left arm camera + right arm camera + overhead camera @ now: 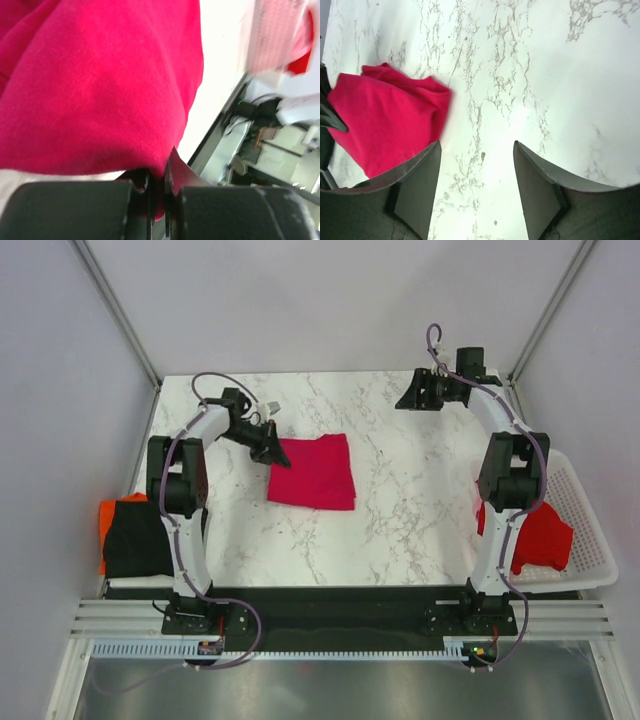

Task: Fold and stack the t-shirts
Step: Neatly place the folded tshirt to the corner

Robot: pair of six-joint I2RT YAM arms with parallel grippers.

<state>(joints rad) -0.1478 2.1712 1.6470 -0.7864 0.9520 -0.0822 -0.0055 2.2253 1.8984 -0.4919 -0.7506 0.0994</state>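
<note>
The crimson-pink cloth t-shirt (313,472) is being clamped by the left gripper (157,186), best dragged low and flat; the right gripper (477,150) is being held apart.

No readable text, label, brand, number or sign shows anywhere.

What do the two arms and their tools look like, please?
The left arm and right arm both have white links with bulky black joint housings. A thin greyish-purple cable loops along each. The left tool and right tool are dark. The right one's flat fingers taper to wedge-like tips.
</note>
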